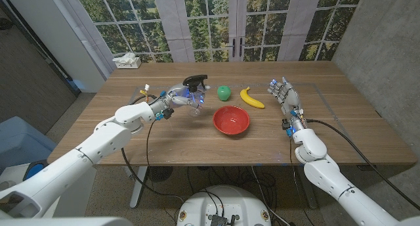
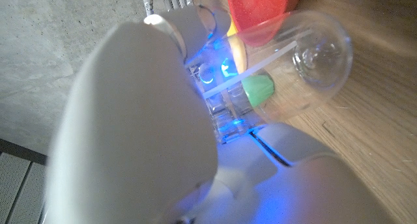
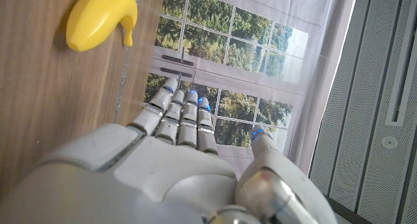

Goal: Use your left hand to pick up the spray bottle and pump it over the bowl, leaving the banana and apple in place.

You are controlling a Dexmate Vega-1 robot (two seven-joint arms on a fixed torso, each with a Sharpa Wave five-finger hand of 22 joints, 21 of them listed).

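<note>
left hand grips spray bottle beside red bowl | right hand spread, holding nothing, near banana | apple on worktop

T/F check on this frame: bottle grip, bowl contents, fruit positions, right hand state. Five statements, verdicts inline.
1. The left hand holds the spray bottle off the table. True.
2. The spray bottle is directly above the red bowl. False: in the head view it is to the bowl's left, not yet over it.
3. The banana lies inside the bowl. False: it lies on the table beyond the bowl, beside the green apple.
4. The right hand is open and holds nothing. True.
5. The right hand grips the banana. False: they are apart, the banana to the hand's left.
</note>
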